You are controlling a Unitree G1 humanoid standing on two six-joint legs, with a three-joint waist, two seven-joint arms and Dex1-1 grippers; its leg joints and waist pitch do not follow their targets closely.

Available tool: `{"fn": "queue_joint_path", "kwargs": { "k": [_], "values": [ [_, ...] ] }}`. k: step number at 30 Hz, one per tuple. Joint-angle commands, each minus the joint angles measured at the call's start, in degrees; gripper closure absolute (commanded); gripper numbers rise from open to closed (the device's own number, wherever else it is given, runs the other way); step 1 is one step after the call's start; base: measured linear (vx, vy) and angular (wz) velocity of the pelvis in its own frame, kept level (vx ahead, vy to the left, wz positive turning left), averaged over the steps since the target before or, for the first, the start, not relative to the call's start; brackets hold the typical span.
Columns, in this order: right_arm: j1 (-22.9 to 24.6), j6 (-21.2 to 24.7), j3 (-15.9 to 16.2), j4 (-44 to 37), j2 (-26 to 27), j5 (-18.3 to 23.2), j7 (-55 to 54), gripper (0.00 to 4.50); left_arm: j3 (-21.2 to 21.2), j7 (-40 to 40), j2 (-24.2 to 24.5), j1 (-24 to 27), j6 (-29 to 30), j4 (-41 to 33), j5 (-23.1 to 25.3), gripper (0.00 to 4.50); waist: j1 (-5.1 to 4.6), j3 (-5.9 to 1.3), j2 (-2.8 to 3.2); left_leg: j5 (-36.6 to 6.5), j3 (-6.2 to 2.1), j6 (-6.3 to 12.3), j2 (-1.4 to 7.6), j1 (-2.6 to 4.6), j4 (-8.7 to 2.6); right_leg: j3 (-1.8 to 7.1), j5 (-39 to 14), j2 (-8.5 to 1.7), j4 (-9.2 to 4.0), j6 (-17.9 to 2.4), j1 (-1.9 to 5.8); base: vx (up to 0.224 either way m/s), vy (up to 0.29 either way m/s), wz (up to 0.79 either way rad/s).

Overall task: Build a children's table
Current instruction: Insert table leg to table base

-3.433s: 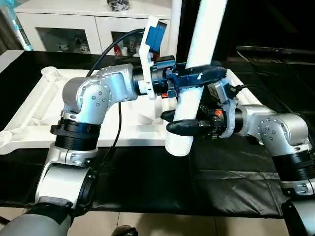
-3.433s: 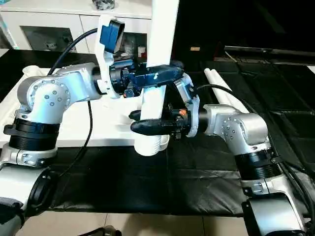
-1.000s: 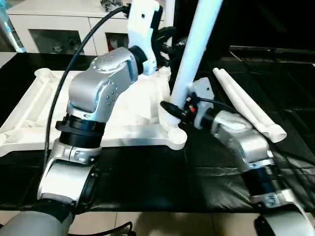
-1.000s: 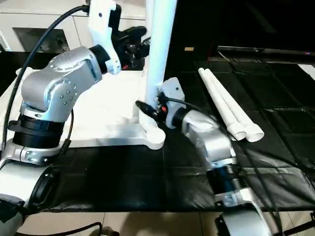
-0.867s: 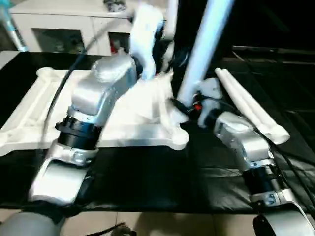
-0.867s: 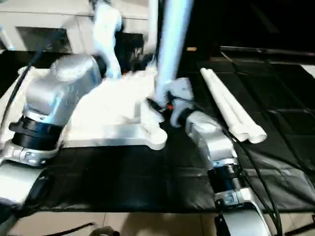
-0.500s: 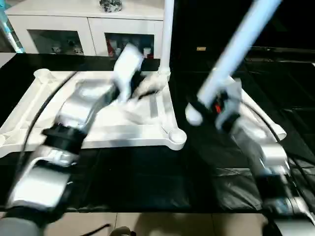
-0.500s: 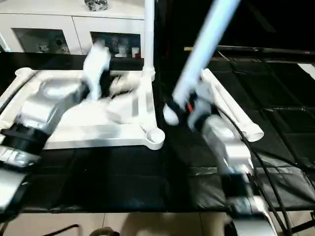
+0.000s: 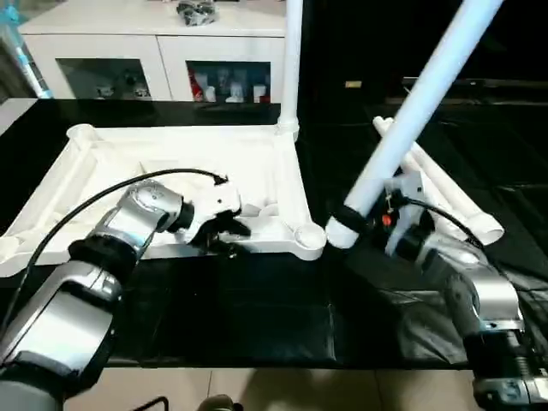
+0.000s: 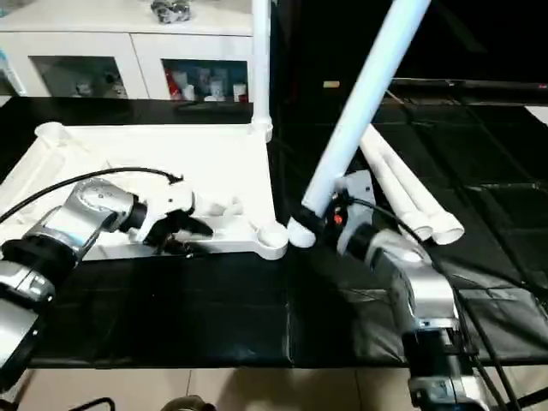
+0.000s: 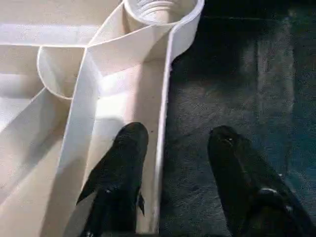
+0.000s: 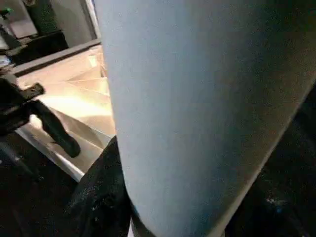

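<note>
— Where was the leg (image 9: 409, 118)?
— Clamped in the right gripper (image 9: 358, 224), slanting up and away, its thick end just right of the corner socket (image 9: 307, 235).
— And the left gripper (image 11: 170, 148)?
— Spread open, apparently straddling the tabletop (image 9: 128, 154) rim.

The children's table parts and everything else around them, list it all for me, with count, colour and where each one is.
table top: one, white, upside down on the black mat, ribbed underside up.
mounted leg: one, white, upright in the far corner socket on the robot's right.
held leg: one, white, tilted, thick end beside the empty near corner socket.
spare legs: two, white, lying side by side on the mat on the robot's right.
mat: one, black, under everything.
cabinet: one, white, glass doors, behind.
left gripper: one, black fingers open astride the top's near edge wall.
right gripper: one, black, gripping the held leg near its thick end.
</note>
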Motion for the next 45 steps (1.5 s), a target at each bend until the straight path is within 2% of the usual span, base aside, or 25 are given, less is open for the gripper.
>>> {"fn": "queue_joint_path", "kwargs": {
  "k": [1,6,10,14,15,16,18,20,25,31,34,35,36,37,45],
  "values": [
    [0.8,1.3,0.5,-2.2,-0.5,0.8,0.1,2.57,1.3,-0.1,-0.9,-1.8,-1.9,3.1,1.1,2.57,0.01,-4.8,0.74,-11.8,-1.6,0.34,3.34,1.12,-4.16,3.93,-16.3,-6.37,-4.97,-7.6,3.49,0.0,0.0,0.0],
    [1.3,1.0,0.8,-2.7,-0.5,0.5,0.2,2.57,3.1,-1.6,-2.0,-2.2,-2.0,4.8,-0.2,2.98,0.01,-4.8,0.63,-11.4,-1.47,0.93,3.18,1.09,-4.03,3.77,-18.2,-6.47,-5.33,-7.2,3.55,0.0,0.0,0.0],
    [1.4,1.6,0.7,-3.3,-0.6,0.4,0.3,2.57,3.7,-1.6,-2.7,-2.2,-2.6,6.1,0.0,3.34,-0.03,-4.82,0.68,-11.6,-1.61,1.02,3.42,1.18,-4.18,3.76,-18.9,-6.41,-5.3,-6.8,3.42,0.0,0.0,0.0],
    [1.4,1.8,0.8,-3.5,-0.8,0.3,0.5,2.57,4.5,0.4,-3.4,-2.4,-4.5,8.3,0.7,3.45,-0.07,-4.8,0.72,-11.9,-1.54,1.04,3.29,1.13,-4.15,3.75,-18.6,-6.35,-5.41,-6.7,3.38,0.0,0.0,0.0],
    [1.4,1.7,0.8,-3.4,-1.0,0.3,0.6,2.57,5.1,0.9,-3.8,-2.4,-4.7,8.8,0.6,3.74,-0.03,-4.83,0.68,-11.8,-1.54,0.97,3.3,1.16,-4.13,3.77,-18.6,-6.43,-5.39,-6.7,3.43,0.0,0.0,0.0],
    [1.3,1.6,0.9,-3.4,-1.1,0.2,0.6,2.57,5.5,1.3,-4.2,-2.3,-4.9,9.1,0.7,3.81,-0.01,-4.81,0.69,-11.5,-1.56,1.09,3.32,1.09,-4.13,3.78,-18.3,-6.43,-5.38,-6.8,3.47,0.0,0.0,0.0],
    [1.5,1.6,1.0,-3.6,-1.2,0.2,0.7,2.57,5.3,2.3,-4.7,-1.9,-6.0,9.6,1.6,3.84,0.05,-4.82,0.87,-11.6,-1.56,1.23,3.32,1.14,-4.09,3.75,-18.3,-6.35,-5.42,-6.8,3.41,0.0,0.0,0.0],
    [1.7,1.6,1.1,-3.8,-1.2,0.1,0.7,2.57,5.1,3.1,-5.0,-1.5,-6.6,9.9,2.1,4.04,0.04,-4.89,0.71,-11.4,-1.61,1.34,3.34,1.05,-4.13,3.73,-17.8,-6.38,-5.35,-6.6,3.56,0.0,0.0,0.0],
    [2.2,2.0,1.2,-4.7,-1.3,0.1,0.9,2.57,4.3,6.1,-5.6,-1.3,-9.1,11.5,4.4,4.42,-0.02,-4.82,0.76,-11.7,-1.59,1.53,3.33,1.12,-4.16,3.72,-18.6,-6.36,-5.58,-6.4,3.45,0.0,0.0,0.0],
    [2.0,2.0,1.3,-4.4,-1.6,0.1,1.1,2.57,4.7,6.4,-6.0,-1.3,-10.1,12.4,5.5,4.5,-0.08,-4.6,0.68,-12.7,-1.61,1.43,3.21,1.26,-4.25,3.57,-22.4,-6.42,-6.09,-5.1,3.39,0.0,0.0,0.0],
    [1.9,2.1,1.4,-4.4,-1.6,0.1,1.1,2.57,5.2,6.4,-6.3,-1.3,-9.7,13.0,5.5,4.5,-0.09,-4.68,0.66,-12.5,-1.66,1.53,3.31,1.27,-4.31,3.61,-22.1,-6.4,-6.01,-5.0,3.37,0.0,0.0,0.0],
    [1.8,2.1,1.4,-4.4,-1.6,0.1,1.1,2.57,5.3,6.3,-6.3,-1.4,-9.6,13.0,5.4,4.22,-0.14,-4.66,0.69,-12.6,-1.64,1.58,3.36,1.34,-4.31,3.61,-21.7,-6.33,-5.98,-5.3,3.27,0.0,0.0,0.0],
    [1.8,2.1,1.5,-4.4,-1.6,0.1,1.2,2.57,6.1,5.9,-6.6,-1.5,-9.0,13.4,5.1,4.22,-0.14,-4.68,0.63,-12.6,-1.62,1.62,3.3,1.34,-4.28,3.59,-21.6,-6.37,-5.99,-5.3,3.31,0.0,0.0,0.0],
    [1.7,2.0,1.5,-4.3,-1.7,0.1,1.2,2.57,6.5,5.7,-6.7,-1.6,-8.8,13.5,5.0,3.94,-0.13,-4.68,0.66,-12.4,-1.57,1.7,3.21,1.29,-4.24,3.58,-21.6,-6.38,-5.97,-5.4,3.35,0.0,0.0,0.0],
    [1.7,2.0,1.7,-4.3,-1.7,0.1,1.3,2.57,7.2,7.4,-6.9,-1.8,-8.9,14.3,5.6,3.86,-0.09,-4.78,0.64,-11.8,-1.66,2.02,3.33,1.17,-4.29,3.61,-20.6,-6.4,-5.85,-5.4,3.36,0.0,0.0,0.0]
  ]
}}
